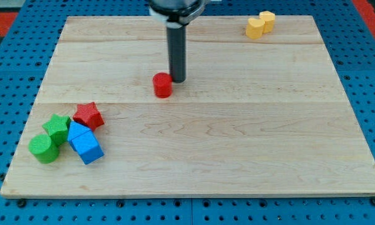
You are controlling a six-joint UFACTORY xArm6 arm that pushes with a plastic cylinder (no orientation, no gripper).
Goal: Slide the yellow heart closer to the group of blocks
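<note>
My tip point(177, 80) is sitting near the middle of the worktop point(237, 144), just at the view's right of the red cylinder point(163, 85), touching it or nearly so. There's no end effector here to spread or press together; the arm is ending in a plain rod, so nothing is being pinched.

The yellow heart point(255, 28) is waiting far off at the view's top right, snug against a second yellow block point(267, 20), both close to the worktop's top edge. The group is lying at the view's bottom left: red star point(89, 115), green star point(57, 127), green cylinder point(44, 149) and two blue blocks point(85, 142) bunched together.

To my eye, the good line is calling for the tip to be travelling round behind the heart, on its top-right side, then pushing diagonally down-left. That gap is looking awkward: the yellow neighbour is occupying exactly that side, and the edge is crowding it. A centred contact is mattering, or the heart is likely spinning off.

Open room is looking generous across the middle, though the red cylinder is sitting close to the diagonal lane, so steering the view's-bottom side of it seems wise.
</note>
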